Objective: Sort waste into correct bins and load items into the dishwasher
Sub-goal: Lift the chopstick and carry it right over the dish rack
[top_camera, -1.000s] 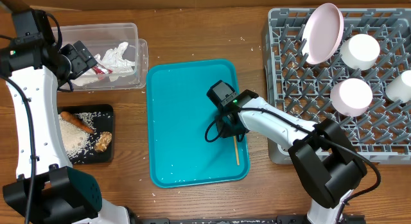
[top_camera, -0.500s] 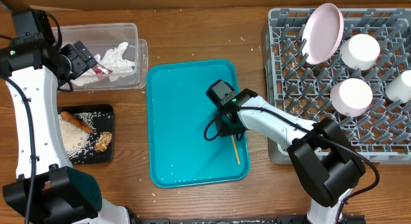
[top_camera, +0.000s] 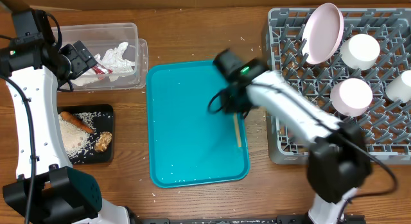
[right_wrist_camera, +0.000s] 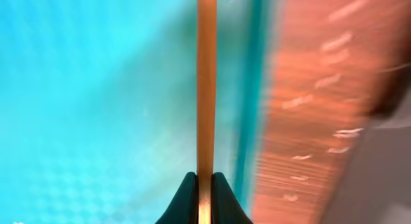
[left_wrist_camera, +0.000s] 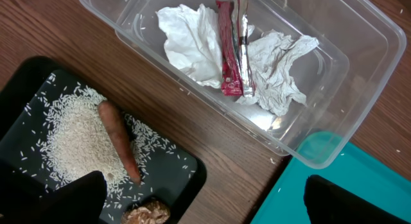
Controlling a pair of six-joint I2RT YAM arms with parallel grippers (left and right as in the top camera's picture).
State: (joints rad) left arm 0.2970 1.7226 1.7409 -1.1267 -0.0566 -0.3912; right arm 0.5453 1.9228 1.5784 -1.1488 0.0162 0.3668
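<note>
Plainly, the right claw (right_wrist_camera: 205, 180) pinched the chopstick (right_wrist_camera: 206, 70) near its middle, its shaft running straight ahead, the dish rack (top_camera: 289, 76) close on its right.

My overhead camera looks straight down on the whole tabletop (top_camera: 192, 38); both wrist cameras hang close, all sharing the teal tray (top_camera: 186, 121).
</note>
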